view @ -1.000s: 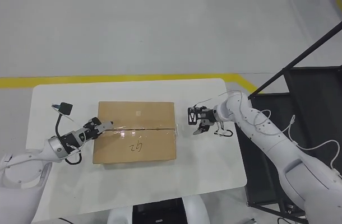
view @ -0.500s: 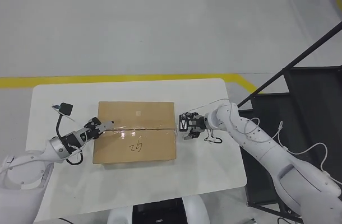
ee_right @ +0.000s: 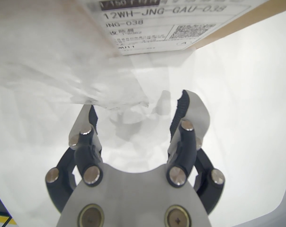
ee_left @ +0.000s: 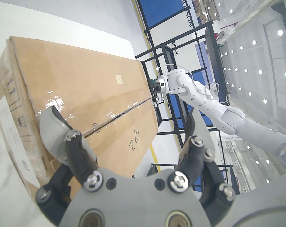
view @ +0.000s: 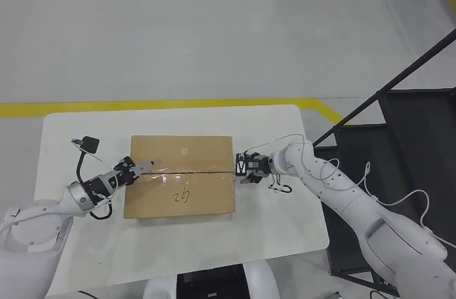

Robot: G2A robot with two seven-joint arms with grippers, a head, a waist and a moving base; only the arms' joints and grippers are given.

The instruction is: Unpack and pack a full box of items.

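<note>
A shut cardboard box (view: 182, 176) lies in the middle of the white table (view: 280, 224), its top seam (ee_left: 124, 112) sealed with clear tape. My left gripper (view: 135, 167) is at the box's left end, level with the seam. It is open (ee_left: 121, 124), and one finger (ee_left: 54, 121) lies against the taped top edge. My right gripper (view: 243, 164) is at the box's right end and is open (ee_right: 138, 107), with nothing between its fingers. Just ahead of it are the box's labelled side (ee_right: 171, 19) and a loose flap of clear tape (ee_right: 105, 86).
A black metal rack (view: 418, 149) stands just past the table's right edge, close behind the right arm. A yellow floor line (view: 138, 108) runs beyond the table's far edge. Bare table lies in front of the box.
My right gripper has moved left across the table, right up to the box's right end. The left arm and the box have stayed put.
</note>
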